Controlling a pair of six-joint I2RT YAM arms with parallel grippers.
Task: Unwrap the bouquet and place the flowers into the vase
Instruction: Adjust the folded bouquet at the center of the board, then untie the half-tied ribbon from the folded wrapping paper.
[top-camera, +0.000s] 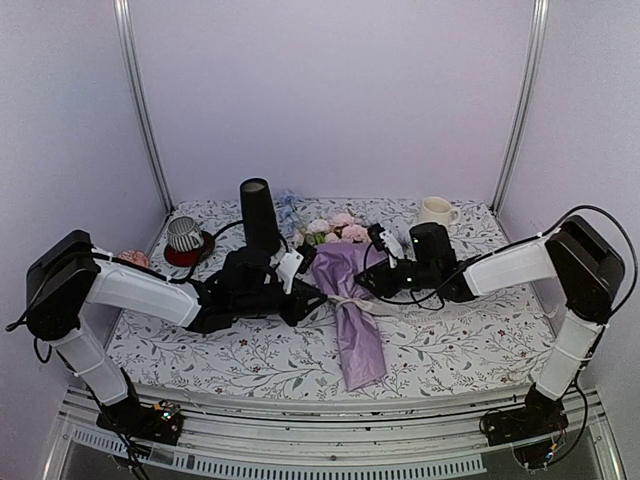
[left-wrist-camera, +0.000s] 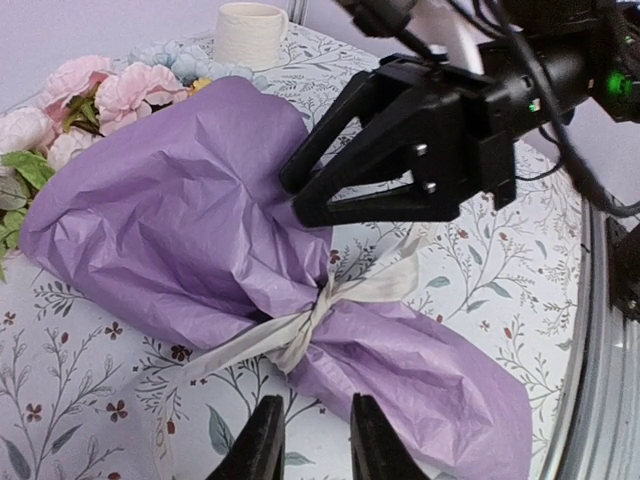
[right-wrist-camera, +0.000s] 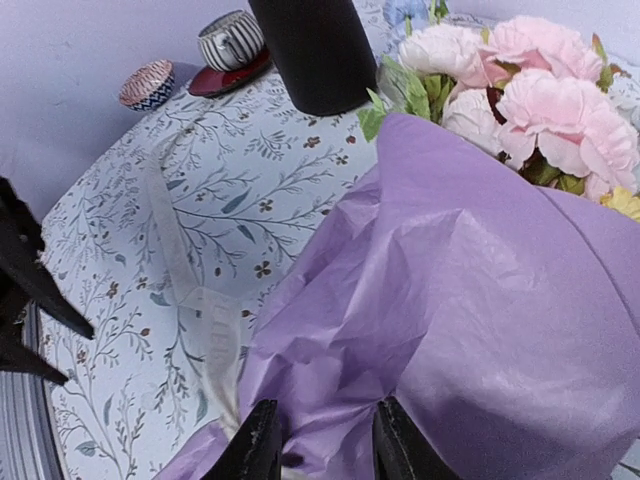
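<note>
Opening at the far left of the white tablecloth printed with leafy sprigs (top-camera: 200, 350): spotting a small round bowl with a blue-and-white pattern (right-wrist-camera: 147, 84). Just beside it, a striped grey ceramic cup (top-camera: 184, 233) on a round red saucer (top-camera: 190, 255).

Moving right to the tall, slim matte black vase (top-camera: 258, 212), upright at the back, close beside the blooms.

Down in front, finding the black 2-fingered left gripper (left-wrist-camera: 315, 408) low over the cloth, aimed at the knot of the cream fabric ribbon (left-wrist-camera: 300, 335). Jaws a little apart, only tablecloth in the gap, gripping nothing. 1 ribbon tail just ahead of the fingertips.

Now centre table: the bouquet (top-camera: 352, 300), a cone of crinkled lilac-pink paper, lying flat on the cloth. Still tied at the waist, narrow end toward the near edge.

Poking out of the far end, the flowers (right-wrist-camera: 530, 80): pink and white artificial roses with green leaves, right next to the vase's base.

On to the black 2-fingered right gripper (right-wrist-camera: 325, 405), pushed against the wrap's right side just above the ribbon. Fingers part-way apart with folds of paper between them. Cannot tell whether pinching or merely pressing.

Finishing far right with a cream-white ceramic mug (top-camera: 436, 211), upright at the back, well apart from the bouquet.
</note>
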